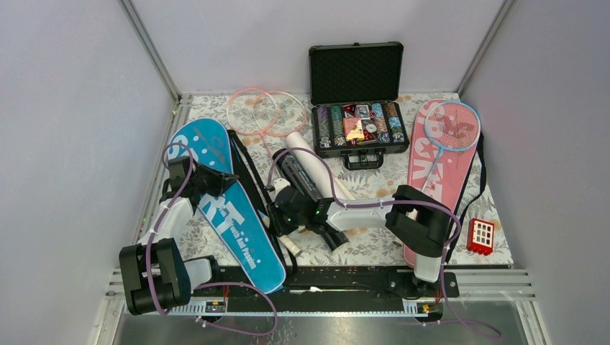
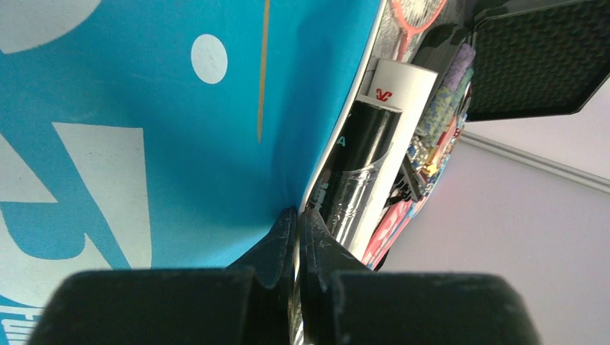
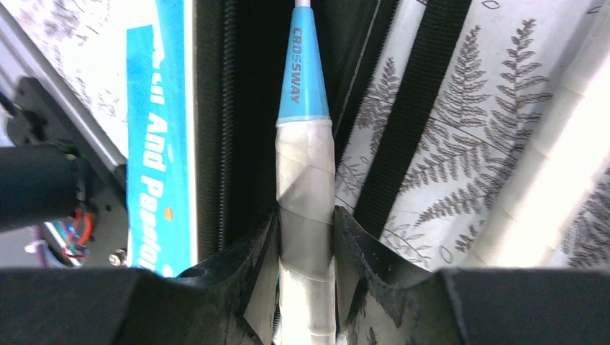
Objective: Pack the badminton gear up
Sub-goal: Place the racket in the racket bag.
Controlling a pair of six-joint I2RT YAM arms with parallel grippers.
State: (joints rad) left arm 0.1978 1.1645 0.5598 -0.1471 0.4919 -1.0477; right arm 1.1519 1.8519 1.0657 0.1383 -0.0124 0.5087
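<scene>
The left gripper [image 2: 296,214] is pressed together on an edge of the blue cover [image 1: 234,223], which lies along the left edge of the table [image 1: 367,248]. The right gripper [image 3: 306,226] is clamped on the racket handle [image 3: 306,172], wrapped in white tape, at the middle of the near edge, just beside the blue cover. The pink cover [image 1: 449,176] lies along the right edge, with a light-blue racket [image 1: 452,126] on its far end

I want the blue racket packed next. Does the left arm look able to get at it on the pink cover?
Probably not. The left gripper is shut on the blue cover's edge at far left; the blue racket lies far right, with the right arm stretched between.
</scene>
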